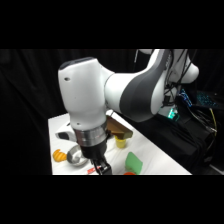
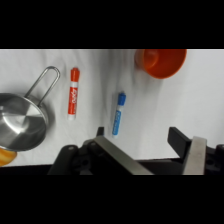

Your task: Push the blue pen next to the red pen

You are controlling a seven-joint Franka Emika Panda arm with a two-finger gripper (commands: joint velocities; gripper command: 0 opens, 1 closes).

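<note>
Two pens lie on the white table (image 2: 210,90) below me, roughly parallel and apart. Left to right in the wrist view: one shiny steel bowl with a loop handle (image 2: 22,120), one slim red pen with a whitish end (image 2: 73,93), one blue pen with a whitish end (image 2: 118,113), one orange cup (image 2: 161,62) (cut off at the top). My gripper (image 2: 150,157) has its jaws wide apart, holding nothing, touching nothing; the blue pen lies just beyond my left finger.
</note>
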